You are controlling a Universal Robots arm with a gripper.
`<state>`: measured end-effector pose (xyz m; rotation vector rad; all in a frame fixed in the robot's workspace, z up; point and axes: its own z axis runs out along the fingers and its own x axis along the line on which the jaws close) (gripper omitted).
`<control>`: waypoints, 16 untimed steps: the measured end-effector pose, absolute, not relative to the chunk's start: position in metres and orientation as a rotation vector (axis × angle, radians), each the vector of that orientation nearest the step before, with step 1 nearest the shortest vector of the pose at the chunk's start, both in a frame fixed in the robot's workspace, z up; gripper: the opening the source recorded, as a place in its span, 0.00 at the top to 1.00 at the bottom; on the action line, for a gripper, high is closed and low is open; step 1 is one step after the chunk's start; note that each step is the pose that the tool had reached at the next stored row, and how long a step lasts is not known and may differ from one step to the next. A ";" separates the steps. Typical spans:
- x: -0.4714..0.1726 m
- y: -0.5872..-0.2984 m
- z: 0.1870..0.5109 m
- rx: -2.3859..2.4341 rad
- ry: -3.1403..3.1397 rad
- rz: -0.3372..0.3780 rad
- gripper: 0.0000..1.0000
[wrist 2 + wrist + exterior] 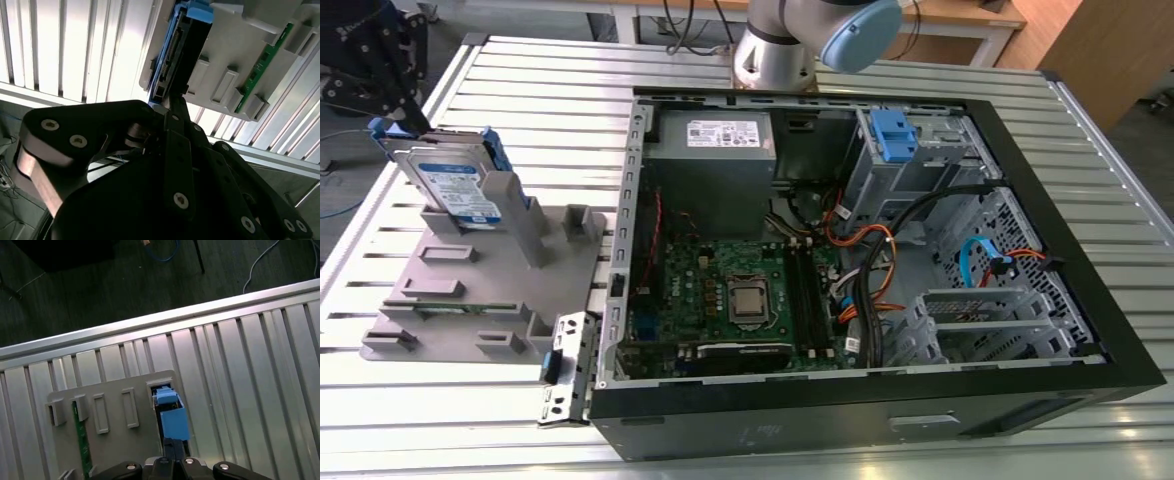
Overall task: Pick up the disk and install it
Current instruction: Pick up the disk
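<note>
**A:** Surface: a ribbed, silvery metal table [520, 70] with parallel slats. On it stand one open black computer case [881, 400] and one matte grey plastic fixture [467, 280] with blocky raised tabs and slots.

**B:** Where is the disk?

**A:** There is one disk [454, 185], a flat silver rectangle with a white-and-blue label, framed by a blue plastic bracket. It stands on edge in a slot of the fixture, at the exterior view's left and outside the case.

**B:** And the claw?

**A:** One black gripper [173, 100], built of jointed links with round screw heads, sits at the disk's upper end beside the bracket's tab. Whether it is spread or clamped cannot be told.

**B:** Other items?

**A:** One thin green circuit strip [262, 60] lies in another fixture slot. Inside the case are one green motherboard [734, 290], one grey metal box [714, 150] with a white sticker, and one bare blue clip [891, 135].
</note>
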<state>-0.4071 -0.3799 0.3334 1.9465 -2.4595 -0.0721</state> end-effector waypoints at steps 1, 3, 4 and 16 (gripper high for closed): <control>-0.407 -0.380 0.333 1.956 -2.452 -0.072 0.89; -0.407 -0.380 0.333 1.959 -2.450 -0.072 0.89; -0.406 -0.380 0.333 1.959 -2.449 -0.072 0.89; -0.396 -0.380 0.333 2.018 -2.400 -0.072 0.89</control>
